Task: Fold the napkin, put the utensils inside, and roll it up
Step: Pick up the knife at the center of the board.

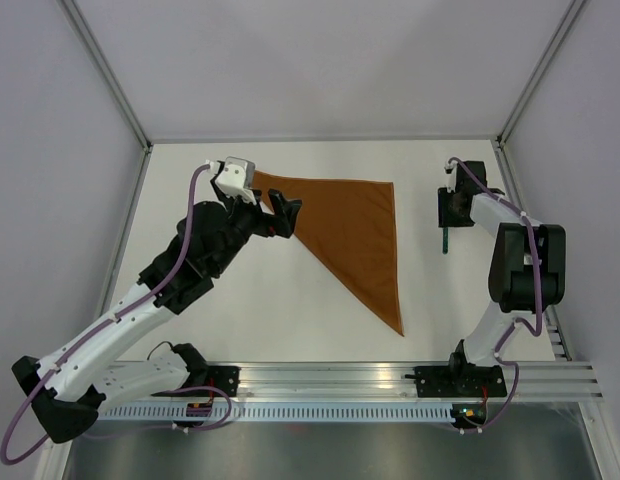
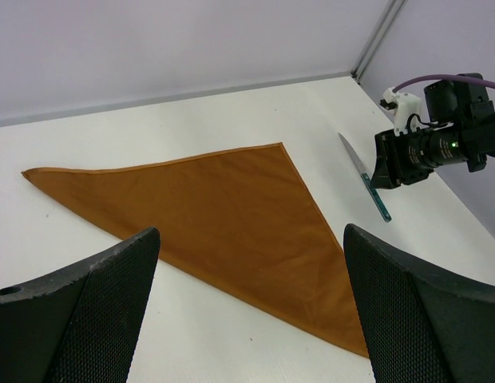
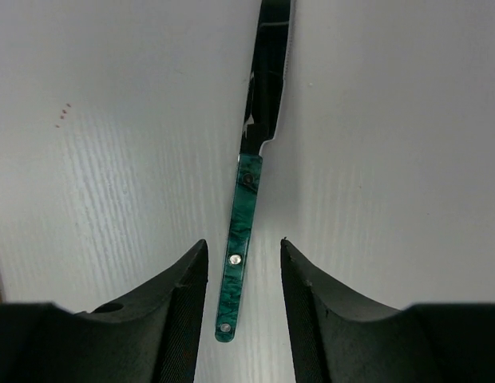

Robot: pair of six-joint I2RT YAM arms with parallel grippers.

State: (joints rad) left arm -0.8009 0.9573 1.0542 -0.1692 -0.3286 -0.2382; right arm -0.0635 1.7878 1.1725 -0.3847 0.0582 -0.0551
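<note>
— over on the right side of the table [image 1: 240,310], the right gripper [image 1: 447,215] sits above the knife [image 1: 445,240], but the overhead view only gives a thin dark sliver poking out under it. can anyone tell if it's got hold of it?

— the wrist cam on that arm clears it up. the right gripper [image 3: 242,243] has its fingers [image 3: 184,303] down on either side of the teal marbled handle, partly spread, with a strip of white table showing on both sides. so it's straddling the knife [image 3: 241,239], not pinching it. the knife lies flat, handle end toward the camera, dark blade running away from it.

— and the other arm?

— from the top, the left gripper [image 1: 282,213] is at the far-left corner of the napkin [image 1: 355,235]. its own cam shows the pads [image 2: 96,303] spread really wide with nothing held, just the napkin [image 2: 223,215] lying below as a flat rust-orange triangle. they're well clear of the cloth. that cam also catches the knife [image 2: 366,179] side-on, pale blade plus teal handle, partly under the right gripper [image 2: 395,159], which the top view mostly hides.

— count?

— one napkin, one knife, two grippers. napkin mid-table, knife to its right, bare table between them.
</note>
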